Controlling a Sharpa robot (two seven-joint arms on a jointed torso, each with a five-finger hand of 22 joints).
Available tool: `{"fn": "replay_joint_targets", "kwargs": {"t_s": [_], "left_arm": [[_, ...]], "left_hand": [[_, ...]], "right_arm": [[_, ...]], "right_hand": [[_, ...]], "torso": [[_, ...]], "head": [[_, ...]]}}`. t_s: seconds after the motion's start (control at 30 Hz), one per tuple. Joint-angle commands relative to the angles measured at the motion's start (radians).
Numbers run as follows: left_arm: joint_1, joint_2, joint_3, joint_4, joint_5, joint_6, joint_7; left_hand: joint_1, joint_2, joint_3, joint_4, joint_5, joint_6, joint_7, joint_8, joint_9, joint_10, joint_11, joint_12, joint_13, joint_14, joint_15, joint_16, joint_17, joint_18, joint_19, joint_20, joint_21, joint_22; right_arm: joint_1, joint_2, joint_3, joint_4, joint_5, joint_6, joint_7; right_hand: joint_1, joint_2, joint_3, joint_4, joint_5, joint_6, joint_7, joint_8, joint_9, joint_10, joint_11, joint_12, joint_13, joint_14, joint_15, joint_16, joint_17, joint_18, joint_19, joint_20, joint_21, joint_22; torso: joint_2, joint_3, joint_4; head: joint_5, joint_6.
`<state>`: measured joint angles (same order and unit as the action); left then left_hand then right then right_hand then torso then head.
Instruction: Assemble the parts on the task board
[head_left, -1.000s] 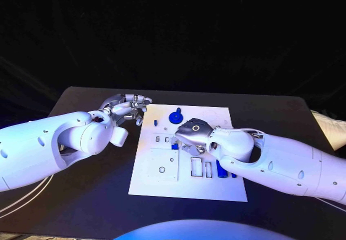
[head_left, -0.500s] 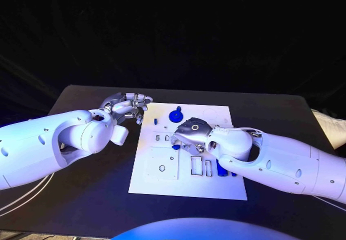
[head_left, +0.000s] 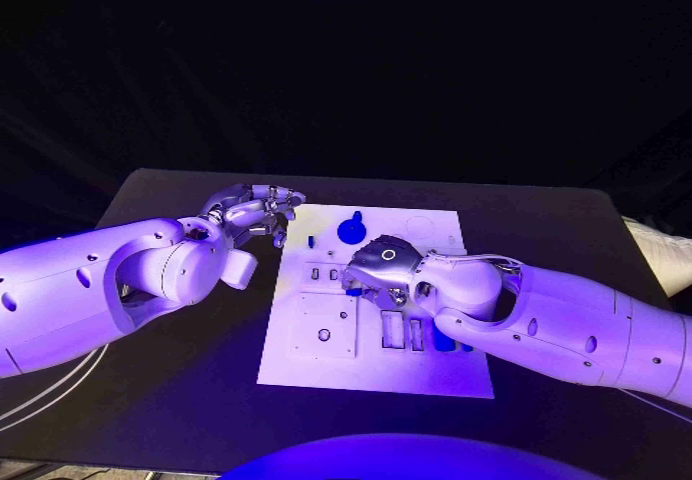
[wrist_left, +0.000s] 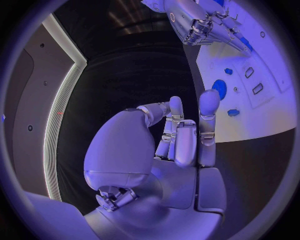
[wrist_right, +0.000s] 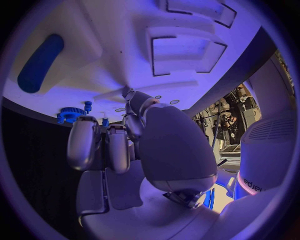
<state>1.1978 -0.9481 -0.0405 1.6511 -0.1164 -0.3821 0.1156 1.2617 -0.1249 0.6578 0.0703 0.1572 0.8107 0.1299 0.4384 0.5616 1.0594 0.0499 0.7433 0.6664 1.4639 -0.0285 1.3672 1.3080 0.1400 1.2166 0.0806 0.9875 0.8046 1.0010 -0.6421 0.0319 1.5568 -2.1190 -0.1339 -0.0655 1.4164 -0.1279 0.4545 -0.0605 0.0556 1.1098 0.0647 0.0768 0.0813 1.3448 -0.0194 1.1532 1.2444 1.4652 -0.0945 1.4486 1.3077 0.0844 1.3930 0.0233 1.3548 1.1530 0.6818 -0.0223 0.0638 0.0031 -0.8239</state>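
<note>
Right hand (head_left: 387, 270) shifted slightly leftward over the board (head_left: 325, 365), fingers curled down by a small blue part (head_left: 352, 291); grasp impossible to tell. Left hand (head_left: 257, 213) unmoved beside the board, fingers curled, empty. Probably seating a part.

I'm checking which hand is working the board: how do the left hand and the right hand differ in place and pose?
The left hand sits beside the task board, off its far left edge over the black table; the right hand is over the board's middle. The left hand's fingers are curled in on nothing; whether the right hand holds anything is hidden. Both are silver, on white arms.
</note>
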Motion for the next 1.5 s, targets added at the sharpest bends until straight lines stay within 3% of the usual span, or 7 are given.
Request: {"fn": "replay_joint_targets", "kwargs": {"t_s": [0.03, 0.27, 0.43, 0.87, 1.5], "left_arm": [[0.0, 0.002, 0.001, 0.003, -0.004, 0.007, 0.0], [0.0, 0.003, 0.001, 0.003, -0.005, 0.008, -0.002], [0.0, 0.003, 0.001, 0.002, -0.006, 0.01, -0.003], [0.0, 0.002, 0.001, 0.002, -0.007, 0.013, -0.009], [0.0, 0.002, 0.001, 0.002, -0.011, 0.016, -0.012]], "left_hand": [[0.007, -0.002, 0.0, -0.004, -0.006, -0.001, 0.004, -0.004, -0.001, -0.008, -0.001, -0.007, -0.001, -0.003, 0.006, -0.004, 0.017, 0.017, -0.005, 0.002, -0.002, -0.001], [0.007, -0.002, 0.0, -0.004, -0.006, -0.001, 0.004, -0.004, -0.001, -0.008, -0.001, -0.007, -0.001, -0.003, 0.006, -0.004, 0.017, 0.017, -0.005, 0.002, -0.002, -0.001], [0.007, -0.002, 0.0, -0.004, -0.006, -0.001, 0.004, -0.004, -0.001, -0.008, -0.001, -0.007, -0.001, -0.003, 0.006, -0.004, 0.017, 0.017, -0.005, 0.002, -0.002, -0.001], [0.006, -0.001, -0.001, -0.005, -0.007, -0.002, 0.005, -0.004, -0.003, -0.009, -0.001, -0.007, -0.003, -0.003, 0.006, -0.004, 0.016, 0.017, -0.005, 0.003, -0.005, -0.003], [0.007, -0.001, -0.002, -0.007, -0.008, -0.003, 0.005, -0.005, -0.006, -0.01, -0.001, -0.006, -0.005, -0.002, 0.007, -0.003, 0.017, 0.017, -0.003, 0.003, -0.005, -0.003]], "right_arm": [[-0.002, 0.003, -0.001, -0.003, -0.004, -0.023, 0.017], [-0.002, 0.005, -0.001, -0.005, 0.011, -0.03, 0.016], [-0.002, 0.002, -0.001, -0.005, 0.024, -0.033, 0.01], [-0.003, -0.006, -0.001, 0.0, 0.049, -0.041, -0.001], [-0.004, -0.011, -0.001, 0.004, 0.065, -0.011, 0.001]], "right_hand": [[-0.013, 0.001, 0.004, 0.001, -0.005, 0.015, 0.001, 0.008, 0.004, 0.009, 0.004, 0.009, 0.005, 0.074, 0.005, 0.002, 0.102, -0.004, 0.004, -0.004, 0.004, 0.004], [-0.033, -0.003, -0.008, 0.006, -0.006, 0.024, 0.005, 0.006, 0.005, 0.009, 0.013, 0.012, 0.006, 0.074, 0.007, 0.001, 0.102, -0.004, 0.005, -0.002, 0.005, 0.006], [-0.055, -0.017, -0.029, 0.011, -0.004, 0.005, 0.015, -0.01, -0.001, 0.007, 0.021, 0.009, 0.003, 0.073, 0.013, 0.001, 0.102, -0.005, 0.007, 0.001, 0.005, 0.008], [-0.066, -0.024, -0.047, 0.013, -0.002, -0.045, 0.038, -0.017, -0.012, -0.002, 0.038, -0.002, -0.006, 0.074, 0.028, 0.002, 0.105, -0.005, 0.008, 0.013, 0.005, 0.009], [-0.079, -0.028, -0.061, 0.02, 0.001, -0.042, 0.044, -0.011, -0.01, -0.003, 0.044, -0.001, -0.006, 0.074, 0.036, 0.004, 0.108, -0.005, 0.008, 0.021, 0.004, 0.009]], "torso": [[0.0, 0.0, 0.0004], [0.0, 0.0, -0.0007], [0.0, 0.0002, -0.0005], [0.0, -0.0001, -0.0003], [0.0, -0.0001, -0.0006]], "head": [[-0.001, -0.001], [-0.001, -0.002], [-0.001, -0.002], [-0.002, -0.004], [-0.003, -0.007]]}}
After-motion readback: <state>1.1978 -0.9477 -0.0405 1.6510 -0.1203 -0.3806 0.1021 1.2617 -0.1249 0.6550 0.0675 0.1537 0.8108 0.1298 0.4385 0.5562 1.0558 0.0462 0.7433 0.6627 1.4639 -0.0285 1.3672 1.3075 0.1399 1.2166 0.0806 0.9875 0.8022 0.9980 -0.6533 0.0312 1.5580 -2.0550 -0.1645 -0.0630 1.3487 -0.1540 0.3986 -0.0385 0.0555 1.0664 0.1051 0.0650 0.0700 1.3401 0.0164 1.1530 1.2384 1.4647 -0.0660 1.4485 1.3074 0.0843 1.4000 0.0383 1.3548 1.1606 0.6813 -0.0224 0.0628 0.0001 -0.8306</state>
